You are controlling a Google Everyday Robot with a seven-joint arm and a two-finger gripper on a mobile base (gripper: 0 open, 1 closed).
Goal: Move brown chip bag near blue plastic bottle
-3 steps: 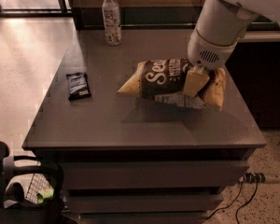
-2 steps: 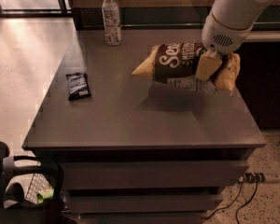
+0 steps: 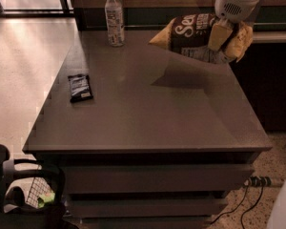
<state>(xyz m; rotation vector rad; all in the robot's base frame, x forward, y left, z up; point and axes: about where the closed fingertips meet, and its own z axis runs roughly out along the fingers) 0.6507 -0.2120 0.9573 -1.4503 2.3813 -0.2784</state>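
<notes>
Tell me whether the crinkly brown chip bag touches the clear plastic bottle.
Apart. Camera view: bare tabletop separates the bottle from the chip bag, held aloft by the gripper at upper right.

Single view only. The bench (image 3: 152,123) is seen from above and in front, with the lens pitched down toward the far wall. Mid range: whole top, drawer fronts and some floor are framed. The claw (image 3: 225,36) is caught top right, over the bench's far right corner, clamped on the brown chip bag (image 3: 186,30). The blue plastic bottle (image 3: 115,18) is framed at the far edge.
</notes>
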